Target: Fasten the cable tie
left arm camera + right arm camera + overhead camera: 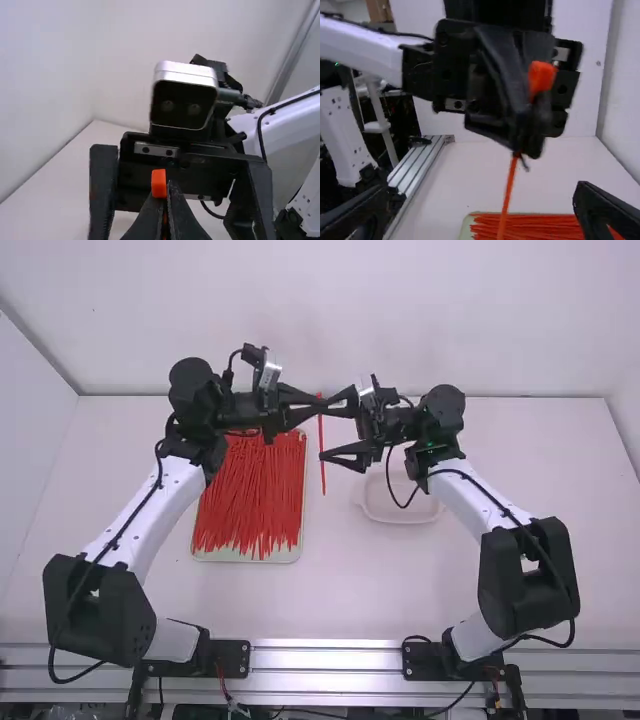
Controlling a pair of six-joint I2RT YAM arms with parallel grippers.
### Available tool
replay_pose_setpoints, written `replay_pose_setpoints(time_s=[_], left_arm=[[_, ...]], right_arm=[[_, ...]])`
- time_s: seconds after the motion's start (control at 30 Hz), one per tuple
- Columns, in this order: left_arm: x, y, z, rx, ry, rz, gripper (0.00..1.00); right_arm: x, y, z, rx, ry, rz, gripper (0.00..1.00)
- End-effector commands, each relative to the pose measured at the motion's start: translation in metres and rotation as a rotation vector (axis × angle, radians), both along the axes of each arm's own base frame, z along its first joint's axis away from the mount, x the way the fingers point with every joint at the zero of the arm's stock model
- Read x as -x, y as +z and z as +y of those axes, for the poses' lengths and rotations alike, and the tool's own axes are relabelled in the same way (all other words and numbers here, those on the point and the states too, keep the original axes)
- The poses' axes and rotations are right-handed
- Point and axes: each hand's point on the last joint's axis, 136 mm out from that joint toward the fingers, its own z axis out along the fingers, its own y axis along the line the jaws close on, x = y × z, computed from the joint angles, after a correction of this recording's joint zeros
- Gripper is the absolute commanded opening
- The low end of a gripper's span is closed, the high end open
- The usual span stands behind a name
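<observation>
**Item: single red cable tie** [322, 455]
- Position: it hung upright above the white table [520, 450], head uppermost. The strap's free tail pointed down past the near edge of the tray [297, 552] that held the bundle of spare ties [250, 495]. A clear container [385, 510] stood just to the other side.

**Holder: left gripper** [318, 406]
- State: its fingers were pressed together on the tie just under the head, so the head [159, 182] stood proud above the fingertips.

**Counterpart: right gripper** [336, 426]
- State: the jaws were spread wide and carried nothing. It faced the left gripper with one finger on each side of the hanging strap. No contact with the tie could be made out.

**Step in hand (judged):** the right gripper was letting go of the tie after passing it to the left gripper.

**Handling notes (judged):**
- Keep the left grip firm so the head does not twist.
- Back the right gripper clear of the strap.
- The strap looked thin and springy — likely to flex aside or slip if pinched off-centre
</observation>
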Motion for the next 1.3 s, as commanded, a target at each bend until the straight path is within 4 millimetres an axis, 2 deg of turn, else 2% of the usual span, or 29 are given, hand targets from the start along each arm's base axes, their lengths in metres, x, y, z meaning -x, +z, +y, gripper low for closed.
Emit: replay_pose_setpoints(time_s=[0.0,0.3,0.53,0.67,0.73,0.97,1.13,1.27], left_arm=[[-0.007,0.010,0.007,0.012,0.022,0.010,0.02],[-0.030,0.015,0.017,0.029,-0.005,0.148,0.02],[-0.058,0.009,0.018,0.054,-0.018,0.339,0.02],[-0.069,0.001,0.019,0.065,-0.007,0.405,0.02],[-0.078,-0.002,0.025,0.079,0.025,0.446,0.02],[-0.089,-0.011,0.033,0.097,0.083,0.550,0.02],[-0.088,-0.019,0.029,0.090,0.084,0.612,0.02],[-0.090,-0.026,0.032,0.089,0.099,0.668,0.02]], right_arm=[[0.020,0.006,-0.001,-0.002,0.113,-0.182,0.98],[0.020,0.005,0.000,-0.011,0.112,-0.213,0.98],[0.017,0.005,-0.003,-0.016,0.100,-0.238,0.98],[0.009,0.004,-0.011,-0.028,0.065,-0.304,0.98],[0.007,-0.001,-0.015,-0.045,0.050,-0.384,0.98],[-0.003,-0.014,-0.031,-0.084,0.003,-0.646,0.98],[0.000,-0.022,-0.030,-0.107,0.003,-0.758,0.98],[0.005,-0.032,-0.028,-0.146,0.008,-0.930,0.98]])
